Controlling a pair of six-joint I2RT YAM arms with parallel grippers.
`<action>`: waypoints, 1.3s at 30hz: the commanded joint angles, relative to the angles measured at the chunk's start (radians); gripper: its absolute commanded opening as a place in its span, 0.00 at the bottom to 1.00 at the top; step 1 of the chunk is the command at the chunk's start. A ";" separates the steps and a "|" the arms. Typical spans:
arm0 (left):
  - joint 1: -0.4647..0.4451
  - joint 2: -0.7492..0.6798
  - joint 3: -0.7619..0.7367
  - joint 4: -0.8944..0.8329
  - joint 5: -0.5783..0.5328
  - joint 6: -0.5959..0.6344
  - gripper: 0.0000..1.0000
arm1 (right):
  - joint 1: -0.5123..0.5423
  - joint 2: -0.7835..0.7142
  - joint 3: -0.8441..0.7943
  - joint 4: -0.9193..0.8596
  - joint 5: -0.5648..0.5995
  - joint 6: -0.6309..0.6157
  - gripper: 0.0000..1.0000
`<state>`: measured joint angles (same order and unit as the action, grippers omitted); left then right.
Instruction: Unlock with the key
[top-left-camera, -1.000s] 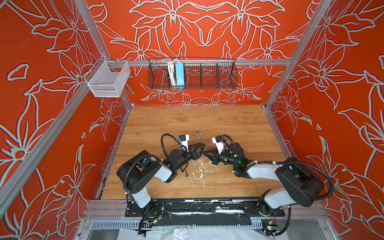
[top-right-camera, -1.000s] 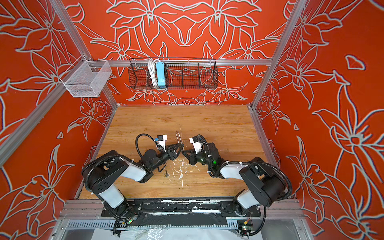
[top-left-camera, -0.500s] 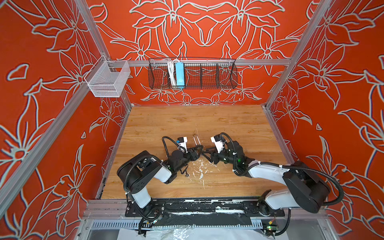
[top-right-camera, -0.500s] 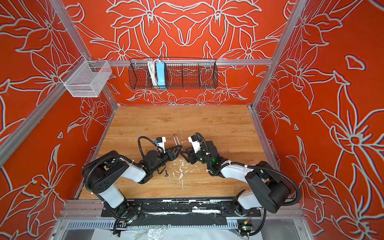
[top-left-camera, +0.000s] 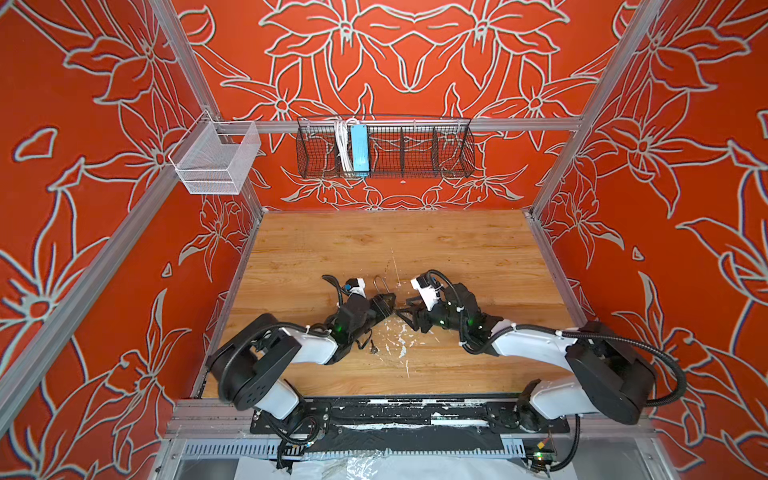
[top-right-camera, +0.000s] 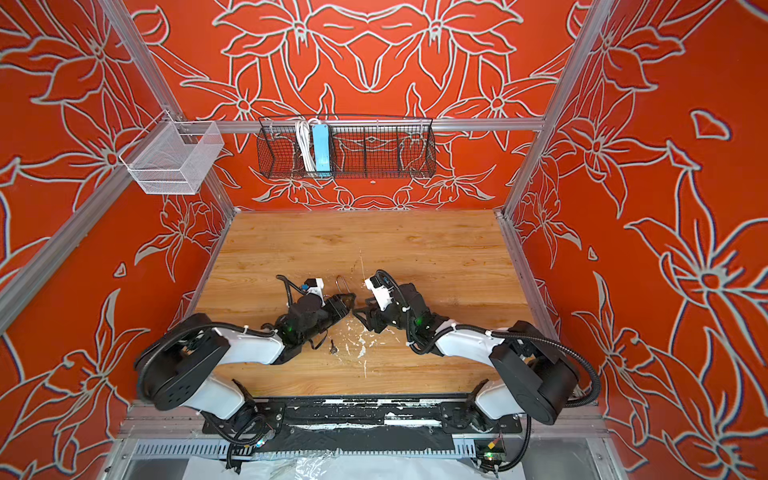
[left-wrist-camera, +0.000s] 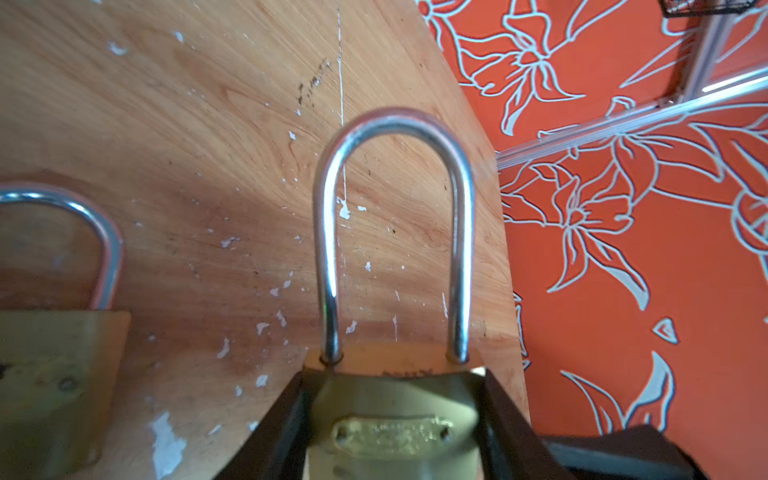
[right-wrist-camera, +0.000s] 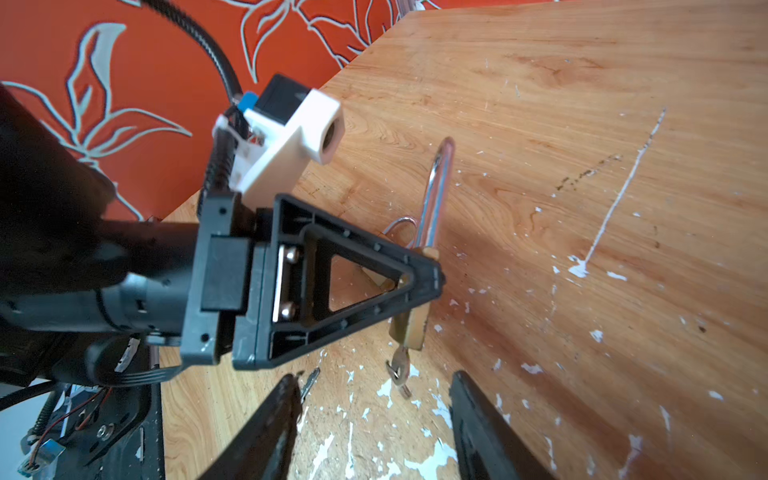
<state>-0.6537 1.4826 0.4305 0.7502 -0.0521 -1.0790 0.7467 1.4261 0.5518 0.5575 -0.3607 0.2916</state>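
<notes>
Over the scuffed wooden tabletop, the left end effector pinches the brass padlock, steel shackle seated. The right end effector has just spread, leaving the small metal key in the keyhole; turning probably remains.

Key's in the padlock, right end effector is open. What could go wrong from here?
1. The key hangs unheld from the padlock and might slip out.
2. The shackle sits in both holes, so it looks locked; the open right end effector could miss that small key.
</notes>
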 joint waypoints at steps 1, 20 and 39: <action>0.002 -0.111 0.030 -0.094 -0.055 -0.029 0.00 | 0.011 0.033 0.031 -0.004 0.014 -0.013 0.60; -0.016 -0.125 0.032 -0.066 0.040 -0.056 0.00 | 0.019 0.057 0.027 0.043 0.052 0.019 0.60; -0.055 -0.049 0.024 0.058 0.084 -0.042 0.00 | 0.017 0.073 0.041 0.019 0.092 0.032 0.34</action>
<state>-0.7025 1.4391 0.4416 0.6949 0.0212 -1.1233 0.7589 1.4979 0.5659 0.5716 -0.2966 0.3229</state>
